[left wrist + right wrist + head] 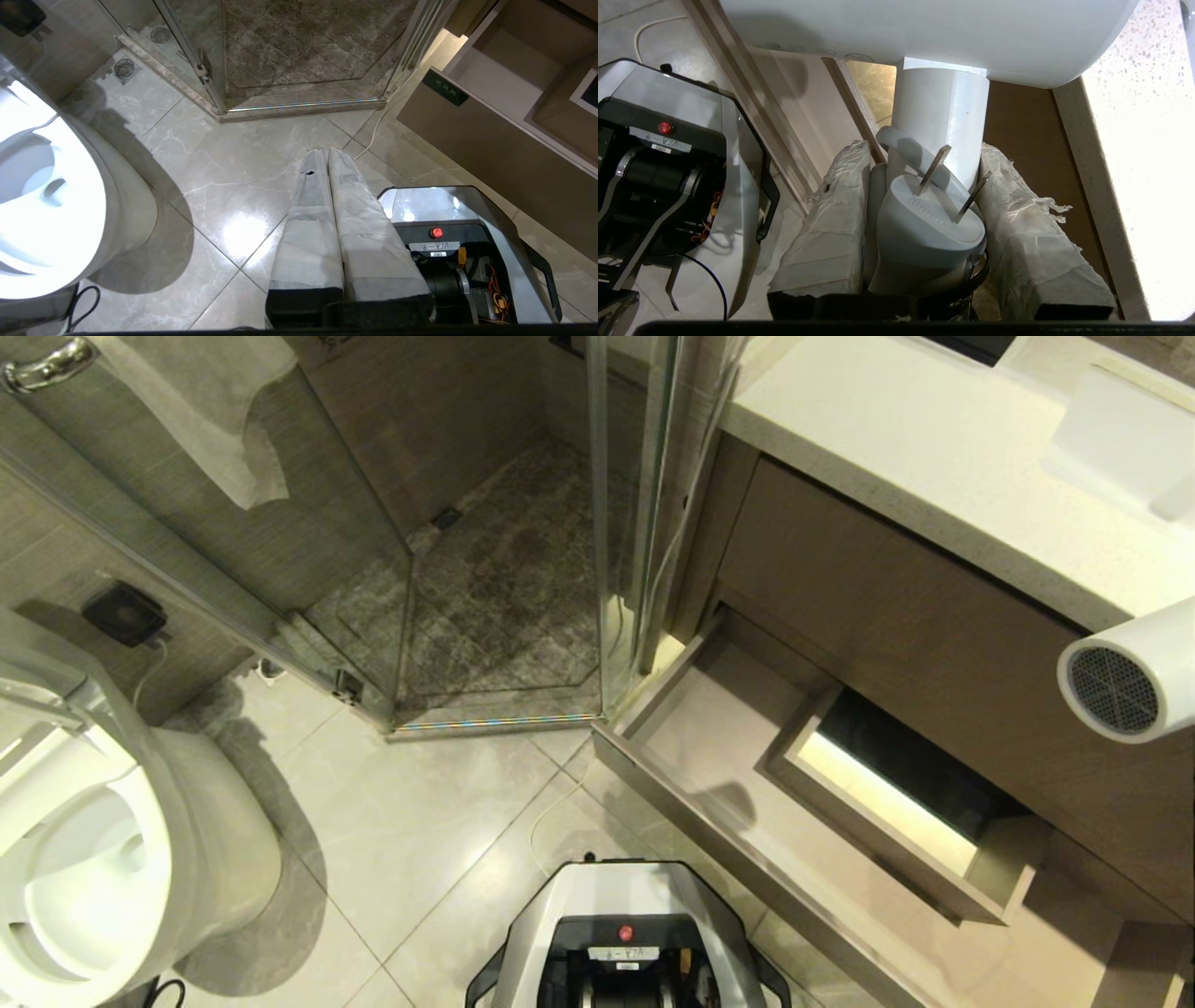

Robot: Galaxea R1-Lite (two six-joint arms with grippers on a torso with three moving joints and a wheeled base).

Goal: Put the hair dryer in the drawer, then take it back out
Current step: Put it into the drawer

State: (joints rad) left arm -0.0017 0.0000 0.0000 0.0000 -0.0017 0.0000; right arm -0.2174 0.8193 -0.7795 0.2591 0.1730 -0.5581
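Head view: hair dryer point(1134, 674), its handle and plug clamped between the right gripper point(924, 205) fingers, hangs beside the countertop point(896, 457), barrel level with grille facing the robot, up and right of the open drawer point(709, 747); left gripper point(327, 156), closed and empty, hangs over the tiled bathroom floor point(420, 803).

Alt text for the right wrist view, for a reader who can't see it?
The right pincer, fingers wrapped in pale tape, grips the handle of the white hair dryer, with its plug tucked between the fingers. Below are the open wood-grain drawer and, to one side, the robot's base.
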